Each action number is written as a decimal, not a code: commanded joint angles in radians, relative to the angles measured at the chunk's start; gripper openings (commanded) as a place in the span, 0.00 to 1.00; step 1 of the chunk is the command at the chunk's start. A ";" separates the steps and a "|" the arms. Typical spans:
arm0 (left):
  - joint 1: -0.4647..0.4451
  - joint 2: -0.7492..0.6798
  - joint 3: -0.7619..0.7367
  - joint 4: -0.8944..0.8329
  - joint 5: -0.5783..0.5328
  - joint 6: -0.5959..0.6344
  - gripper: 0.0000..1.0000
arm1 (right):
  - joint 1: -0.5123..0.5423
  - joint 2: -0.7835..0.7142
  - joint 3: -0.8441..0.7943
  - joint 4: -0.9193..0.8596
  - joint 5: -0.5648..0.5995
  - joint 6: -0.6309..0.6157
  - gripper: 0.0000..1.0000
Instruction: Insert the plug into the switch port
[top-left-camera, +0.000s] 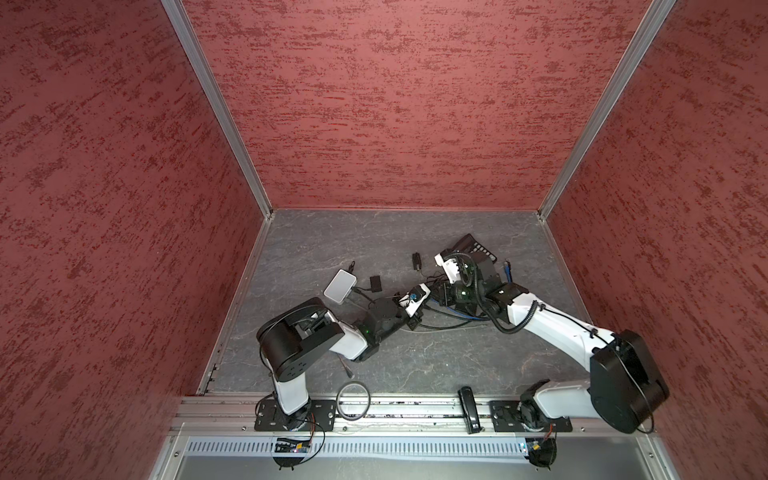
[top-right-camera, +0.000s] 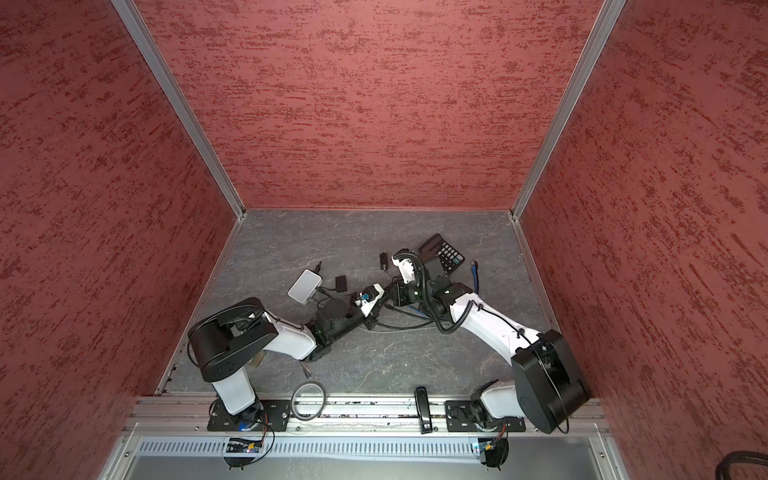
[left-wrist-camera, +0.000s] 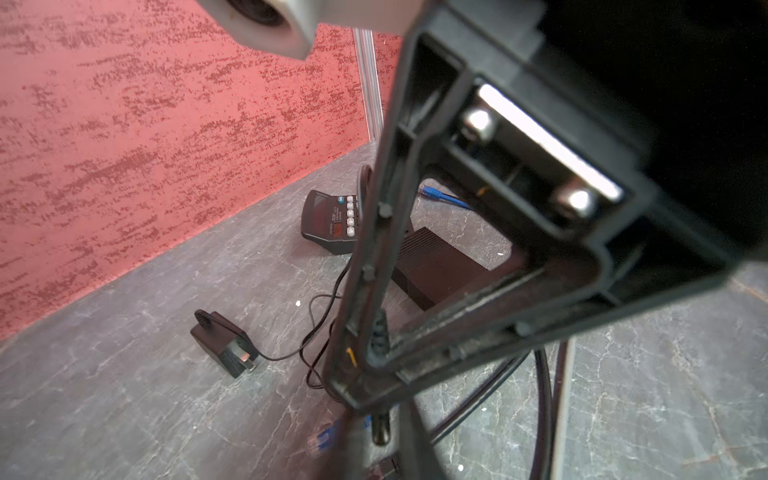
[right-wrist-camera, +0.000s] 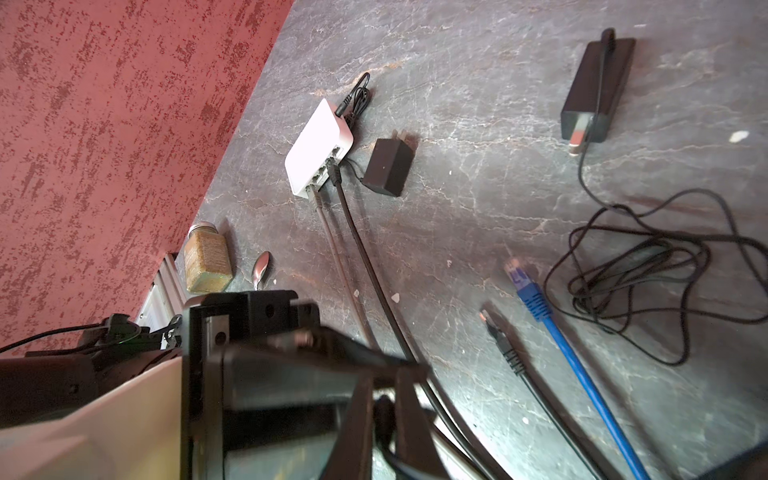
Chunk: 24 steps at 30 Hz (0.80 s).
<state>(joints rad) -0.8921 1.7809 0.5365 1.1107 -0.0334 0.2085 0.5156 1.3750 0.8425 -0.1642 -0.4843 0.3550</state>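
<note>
Right gripper (right-wrist-camera: 386, 376): clamped on black cable (right-wrist-camera: 383, 411). Left gripper (top-left-camera: 430, 293): slightly open. Switch (right-wrist-camera: 318, 149) ports show in right wrist view only.

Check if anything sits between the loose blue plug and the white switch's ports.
Partly. In the right wrist view the blue plug lies apart from the white switch. A black adapter sits beside the port face, close to the straight path; a grey cable and a black cable, already plugged in, trail from the ports.

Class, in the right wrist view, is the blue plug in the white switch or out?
Out: the blue plug lies loose on the tabletop, apart from the white switch.
</note>
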 joint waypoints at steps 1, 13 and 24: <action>0.012 -0.017 0.002 -0.076 -0.024 -0.048 0.48 | 0.004 0.015 0.051 0.001 0.064 0.004 0.03; 0.037 -0.201 0.102 -0.569 0.089 -0.182 1.00 | -0.047 0.135 0.214 -0.059 0.179 -0.078 0.03; -0.054 -0.112 0.347 -0.929 -0.016 -0.270 1.00 | -0.161 0.249 0.326 -0.094 0.220 -0.132 0.03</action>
<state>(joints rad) -0.9180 1.6405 0.8330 0.3073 -0.0093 -0.0319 0.3801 1.6089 1.1339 -0.2386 -0.2981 0.2451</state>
